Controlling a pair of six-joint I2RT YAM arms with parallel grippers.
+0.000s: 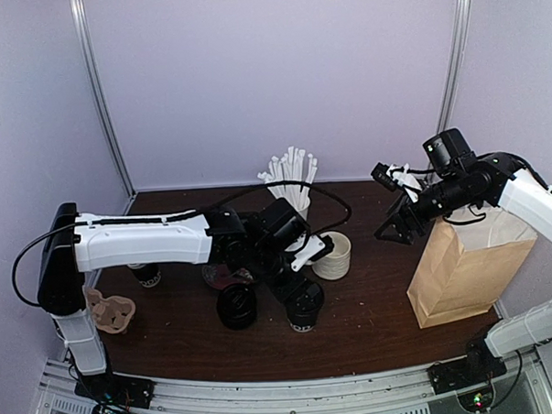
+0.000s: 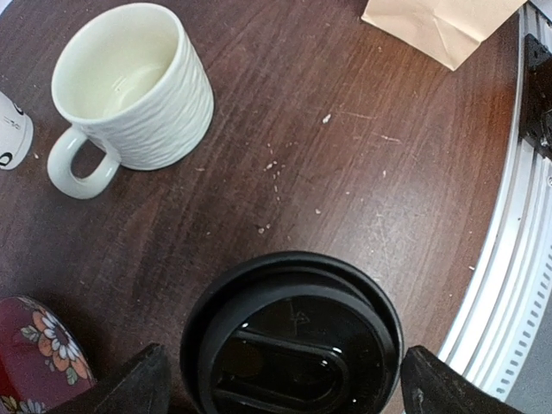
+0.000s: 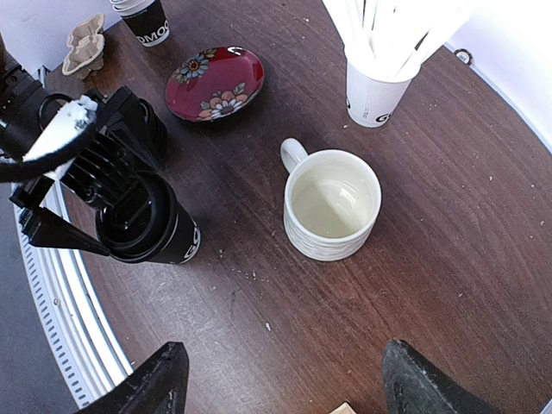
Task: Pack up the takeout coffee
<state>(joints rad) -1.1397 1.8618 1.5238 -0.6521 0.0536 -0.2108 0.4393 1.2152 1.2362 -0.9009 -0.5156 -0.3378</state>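
Dark wood table (image 2: 362, 172), scratched, crumb-specked; pale lilac walls (image 1: 270, 79); metal rail (image 1: 293, 390) along near edge. Lidded coffee cup (image 2: 293, 336) upright on table between left fingers (image 2: 129, 384), spread apart; right fingers (image 3: 168, 379) apart, empty, near paper bag (image 1: 462, 263).

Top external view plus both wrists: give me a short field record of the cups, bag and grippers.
cup one: black-lidded black paper cup, upright on the table
cup two: second lidded cup, upright beside it, ungripped
bag: brown paper bag, upright, contents not visible
left gripper: open, fingers flanking cup one's lid
right gripper: open, empty, in the air beside the bag
other: cream ribbed ceramic mug, red floral plate
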